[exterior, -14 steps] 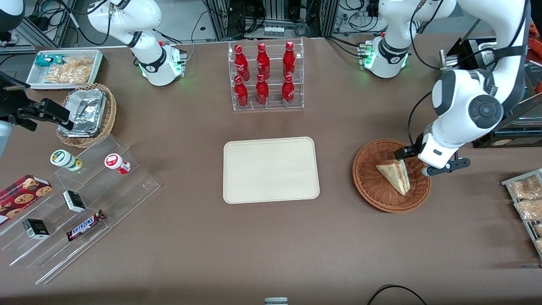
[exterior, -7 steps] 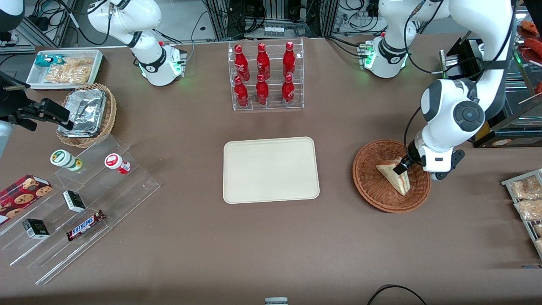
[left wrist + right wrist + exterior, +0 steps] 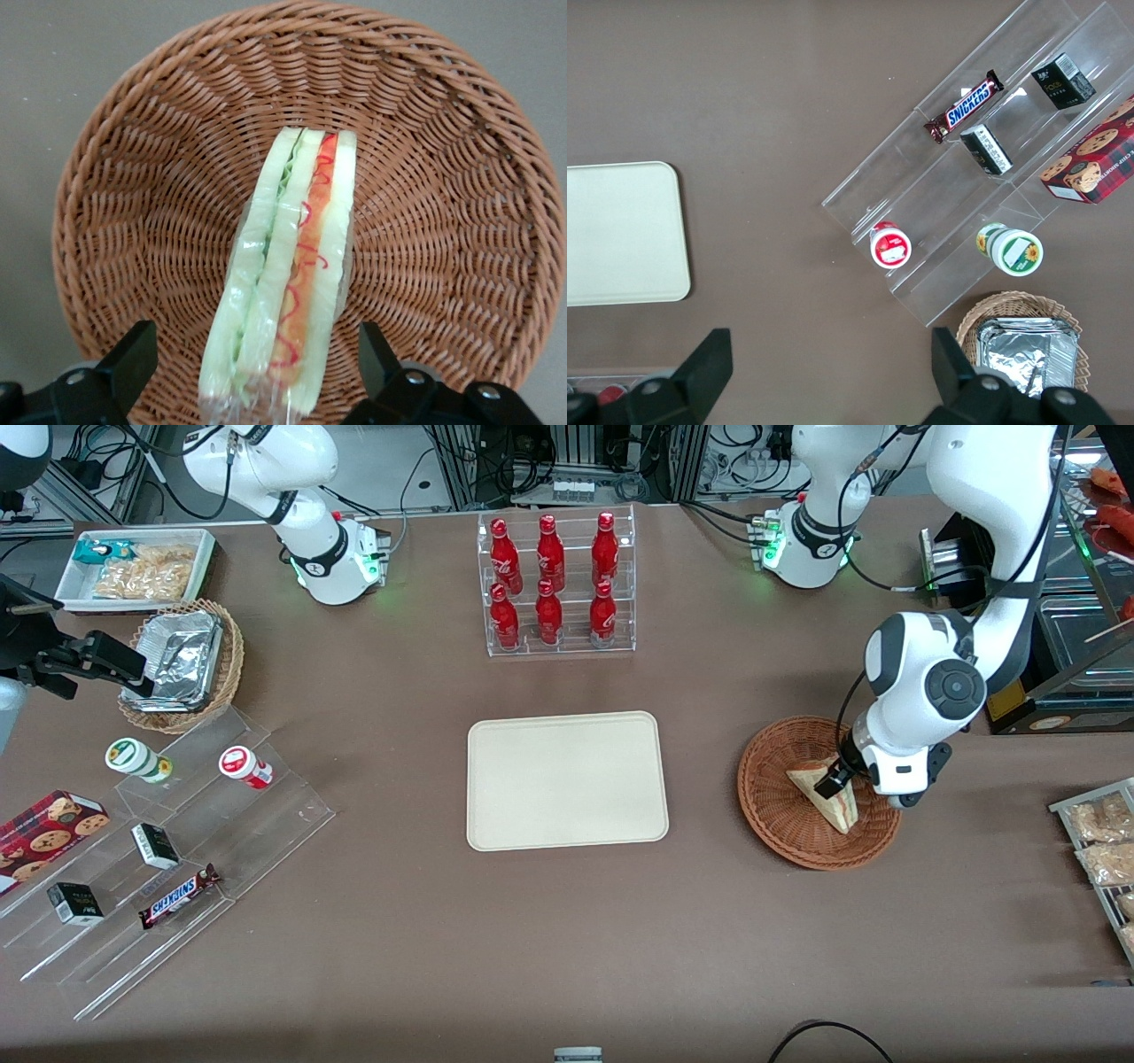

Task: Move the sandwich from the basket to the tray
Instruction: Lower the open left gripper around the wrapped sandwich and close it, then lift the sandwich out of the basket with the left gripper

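Note:
The sandwich (image 3: 831,799), a plastic-wrapped pale wedge with red and green filling, lies in the round reddish-brown wicker basket (image 3: 778,815) toward the working arm's end of the table. In the left wrist view the sandwich (image 3: 292,266) stands on edge on the basket's (image 3: 142,177) weave. My gripper (image 3: 837,778) hangs low over the basket and is open. Its black fingers (image 3: 133,359) straddle the wrapped end of the sandwich with a gap on each side, so the gripper (image 3: 255,354) holds nothing. The cream tray (image 3: 567,779) lies bare at the table's middle, also seen as the tray (image 3: 620,232) in the right wrist view.
A clear rack of red bottles (image 3: 556,584) stands farther from the front camera than the tray. Toward the parked arm's end are a stepped clear shelf with snacks (image 3: 159,841), a tan basket of foil containers (image 3: 182,662) and a white bin (image 3: 133,567). Snack packets (image 3: 1103,846) lie near the basket.
The gripper has turned and come straight down over the sandwich, fingers either side of it. The sandwich has not moved.

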Robot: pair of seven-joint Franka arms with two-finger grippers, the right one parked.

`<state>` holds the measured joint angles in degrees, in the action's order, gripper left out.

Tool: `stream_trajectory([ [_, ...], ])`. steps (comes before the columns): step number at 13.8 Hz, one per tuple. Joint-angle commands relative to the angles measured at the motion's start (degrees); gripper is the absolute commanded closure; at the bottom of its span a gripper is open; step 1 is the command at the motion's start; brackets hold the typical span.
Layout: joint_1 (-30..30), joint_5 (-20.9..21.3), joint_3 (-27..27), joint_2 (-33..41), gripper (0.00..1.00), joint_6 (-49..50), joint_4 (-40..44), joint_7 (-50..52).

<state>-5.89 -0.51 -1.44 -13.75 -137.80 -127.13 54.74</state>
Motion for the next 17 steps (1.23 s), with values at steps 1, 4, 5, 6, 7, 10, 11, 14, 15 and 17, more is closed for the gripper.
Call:
stream_trajectory([
  [1, -0.17, 0.69, 0.03, -1.45, 0.03, -2.21, -0.05, 1.6],
  [4, -0.17, 0.42, 0.03, -2.59, 0.5, -2.39, 0.39, 2.39],
  [5, -0.17, 0.42, 0.03, -2.42, 0.76, -2.13, 0.48, 2.39],
  [6, -0.17, 0.42, 0.03, -2.16, 0.87, -1.95, 0.48, 2.04],
  [7, -0.17, 0.42, 0.03, -1.89, 0.89, -1.78, 0.91, 1.69],
  [10, -0.78, 0.68, 0.03, -1.63, 0.91, 5.31, 5.47, -0.49],
  [11, -1.57, 0.68, 0.03, -1.71, 0.91, 9.43, 7.75, -3.29],
  [14, -4.81, 0.68, 0.03, -2.32, 0.9, 15.27, 12.6, -13.39],
  [15, -6.65, 0.68, 0.03, -3.03, 0.9, 15.62, 13.48, -18.3],
  [17, -10.17, 0.86, 0.12, -5.22, 0.94, 16.58, 16.8, -23.26],
])
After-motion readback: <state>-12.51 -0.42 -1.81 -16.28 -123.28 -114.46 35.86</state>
